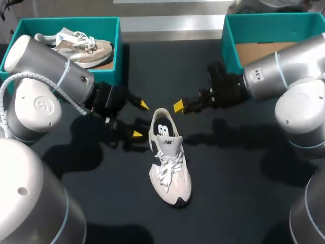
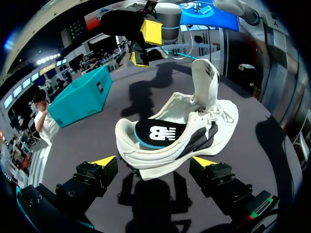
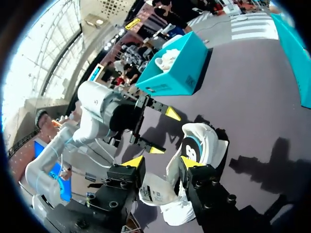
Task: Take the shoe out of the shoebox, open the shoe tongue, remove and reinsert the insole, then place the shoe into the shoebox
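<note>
A white sneaker (image 1: 170, 165) lies mid-table with its toe toward the front edge. Its tongue (image 2: 205, 80) stands pulled up, and the black insole (image 2: 158, 133) shows inside the heel. My left gripper (image 1: 140, 120) is open just left of the heel, and in the left wrist view the left gripper (image 2: 154, 162) has the heel just ahead of its spread fingers. My right gripper (image 1: 179, 107) hovers by the heel's far right side. In the right wrist view the right gripper (image 3: 162, 162) has its fingers apart, with the tongue (image 3: 156, 188) showing between them, not gripped.
A teal shoebox (image 1: 118, 48) at the back left holds a second, tan and white shoe (image 1: 76, 44). Another teal shoebox (image 1: 231, 46) at the back right shows only its cardboard floor. Black table surrounds the sneaker.
</note>
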Robot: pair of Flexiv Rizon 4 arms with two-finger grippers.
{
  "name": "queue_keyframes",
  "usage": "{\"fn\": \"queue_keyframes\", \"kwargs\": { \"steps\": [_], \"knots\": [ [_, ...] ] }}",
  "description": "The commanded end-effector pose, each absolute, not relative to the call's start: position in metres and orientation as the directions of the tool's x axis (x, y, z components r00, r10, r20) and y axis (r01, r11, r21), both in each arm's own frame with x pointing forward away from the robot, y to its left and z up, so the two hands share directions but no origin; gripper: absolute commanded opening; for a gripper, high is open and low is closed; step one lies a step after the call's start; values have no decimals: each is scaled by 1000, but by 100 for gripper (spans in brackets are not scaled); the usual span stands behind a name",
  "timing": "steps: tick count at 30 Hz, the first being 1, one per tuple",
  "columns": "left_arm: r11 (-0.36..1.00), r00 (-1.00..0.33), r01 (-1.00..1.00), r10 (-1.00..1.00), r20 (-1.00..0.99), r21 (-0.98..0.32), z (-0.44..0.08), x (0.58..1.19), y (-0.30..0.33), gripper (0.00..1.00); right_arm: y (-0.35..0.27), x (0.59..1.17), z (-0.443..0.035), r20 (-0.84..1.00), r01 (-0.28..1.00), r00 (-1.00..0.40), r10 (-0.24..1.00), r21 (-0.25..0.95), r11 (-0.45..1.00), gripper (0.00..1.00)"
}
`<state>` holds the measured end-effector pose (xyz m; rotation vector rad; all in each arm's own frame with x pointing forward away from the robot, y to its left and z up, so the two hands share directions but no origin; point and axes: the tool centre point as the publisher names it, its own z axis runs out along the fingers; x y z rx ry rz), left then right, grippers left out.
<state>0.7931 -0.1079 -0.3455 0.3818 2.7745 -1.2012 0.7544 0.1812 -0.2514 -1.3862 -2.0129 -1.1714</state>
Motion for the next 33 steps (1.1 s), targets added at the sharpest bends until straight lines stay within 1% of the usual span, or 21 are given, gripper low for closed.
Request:
{"fn": "queue_keyframes", "kwargs": {
  "steps": [1, 2, 5, 10, 16, 17, 18, 19, 20, 23, 24, 28, 33],
  "knots": [
    [655, -964, 264, 197, -177, -708, -342, 793, -105, 100, 194, 753, -257, 466, 943, -256, 847, 312, 113, 0],
    [662, -960, 278, 213, -181, -696, -338, 792, -101, 100, 198, 755, -259, 441, 943, -259, 859, 307, 126, 0],
    [675, -950, 311, 249, -191, -669, -325, 790, -91, 100, 205, 757, -262, 464, 941, -275, 842, 308, 138, 0],
    [659, -931, 362, 286, -226, -660, -298, 791, -70, 100, 205, 757, -262, 464, 941, -275, 842, 308, 138, 0],
    [667, -929, 370, 246, -277, -647, -273, 800, -54, 100, 205, 757, -262, 464, 941, -275, 842, 308, 138, 0],
    [671, -930, 365, 236, -281, -645, -270, 802, -53, 100, 205, 758, -268, 410, 941, -253, 876, 314, 124, 0],
    [676, -929, 368, 232, -289, -639, -268, 804, -51, 100, 206, 760, -270, 389, 926, -235, 891, 367, 85, 0],
    [678, -929, 366, 226, -293, -637, -266, 805, -50, 100, 207, 761, -270, 345, 921, -205, 916, 384, 61, 0],
    [679, -933, 356, 219, -285, -643, -264, 807, -48, 100, 208, 762, -273, 276, 922, -189, 942, 380, 74, 0],
    [684, -939, 339, 210, -271, -645, -262, 813, -43, 100, 211, 762, -274, 135, 903, -137, 981, 424, 68, 0],
    [683, -939, 339, 210, -271, -646, -262, 815, -43, 100, 215, 763, -276, 71, 911, -143, 987, 400, 103, 0],
    [693, -948, 314, 188, -259, -649, -264, 825, -40, 100, 225, 763, -286, 0, 904, -132, 991, 411, 120, 0],
    [681, -954, 294, 170, -246, -671, -260, 833, -31, 100, 237, 762, -299, -76, 913, -120, 990, 383, 140, 0]
  ]
}}
